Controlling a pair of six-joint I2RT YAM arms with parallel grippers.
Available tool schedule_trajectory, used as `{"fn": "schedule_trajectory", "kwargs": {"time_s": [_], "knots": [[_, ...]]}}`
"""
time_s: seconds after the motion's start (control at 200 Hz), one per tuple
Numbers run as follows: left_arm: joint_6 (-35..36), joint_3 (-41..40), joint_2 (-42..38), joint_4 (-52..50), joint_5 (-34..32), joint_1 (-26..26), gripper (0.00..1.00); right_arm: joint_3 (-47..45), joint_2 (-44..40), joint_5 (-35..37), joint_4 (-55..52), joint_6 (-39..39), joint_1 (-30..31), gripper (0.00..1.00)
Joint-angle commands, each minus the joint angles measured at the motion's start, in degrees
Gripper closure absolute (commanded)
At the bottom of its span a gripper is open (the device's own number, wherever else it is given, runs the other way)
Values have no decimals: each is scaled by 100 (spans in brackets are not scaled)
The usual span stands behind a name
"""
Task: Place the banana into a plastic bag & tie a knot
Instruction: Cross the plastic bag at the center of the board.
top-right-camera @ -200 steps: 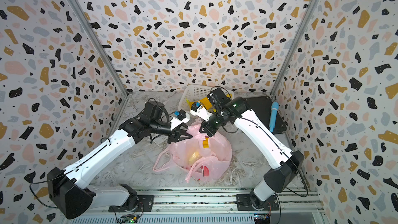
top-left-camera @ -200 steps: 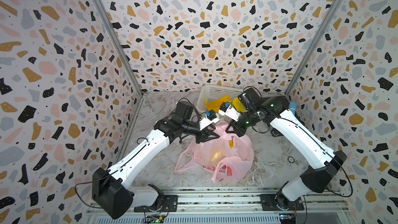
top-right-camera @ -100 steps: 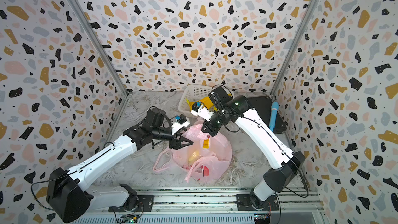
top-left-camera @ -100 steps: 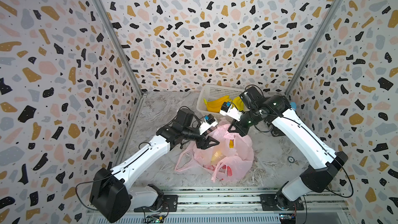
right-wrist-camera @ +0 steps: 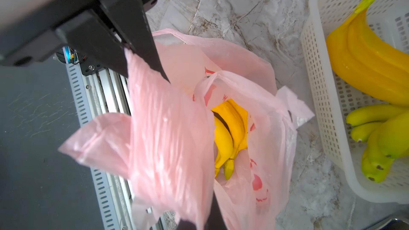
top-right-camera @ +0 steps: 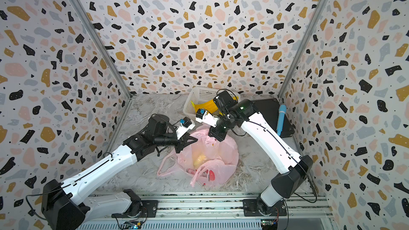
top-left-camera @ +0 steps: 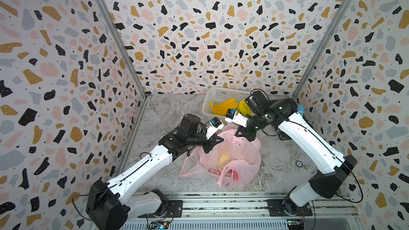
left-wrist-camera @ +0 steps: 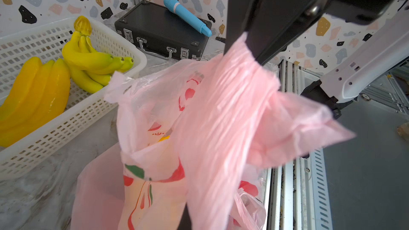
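Observation:
The pink plastic bag [top-left-camera: 234,158] [top-right-camera: 212,158] lies mid-table with its mouth open. A yellow banana [right-wrist-camera: 230,133] [top-left-camera: 222,159] lies inside it. My left gripper [top-left-camera: 215,143] [top-right-camera: 188,142] [left-wrist-camera: 190,222] is shut on a stretched strip of the bag [left-wrist-camera: 221,118] at its top left. My right gripper [top-left-camera: 241,133] [top-right-camera: 213,134] [right-wrist-camera: 205,220] is shut on the same strip [right-wrist-camera: 166,129], a short way to the right. The plastic runs taut between the two.
A white basket [top-left-camera: 212,94] [left-wrist-camera: 88,111] [right-wrist-camera: 321,107] with more bananas stands behind the bag. A black case [top-right-camera: 270,111] [left-wrist-camera: 159,25] carrying a blue microphone-shaped object [top-right-camera: 281,118] lies at the back right. The metal rail [top-left-camera: 221,204] runs along the front edge.
My left gripper, open a second ago, stayed at the bag's top and shut on the pink strip. The right gripper kept its hold and hardly moved.

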Motion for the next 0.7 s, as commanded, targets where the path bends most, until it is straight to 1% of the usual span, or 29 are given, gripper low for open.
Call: {"fn": "schedule_trajectory", "kwargs": {"time_s": [0.0,0.07,0.125,0.26,0.43,0.521,0.696], "knots": [[-179,-39,-148,-138,141,26,100,20,-252,560,-101,-524,-42,100],[-192,-9,-112,-262,403,26,100,-49,-294,708,91,-678,-34,100],[-191,0,-77,-332,609,26,100,-173,-362,973,386,-744,-33,100],[-202,-44,-60,-359,860,26,100,-519,-595,1466,1128,-912,-24,100],[-275,-55,-1,-251,1142,26,100,-1282,-1101,1486,2299,-1342,19,100],[-252,-35,19,-276,1167,28,100,-1644,-1324,1581,2814,-1525,46,100],[-360,-74,114,-3,1373,28,97,-2169,-1562,1891,3751,-1639,126,100]]}}
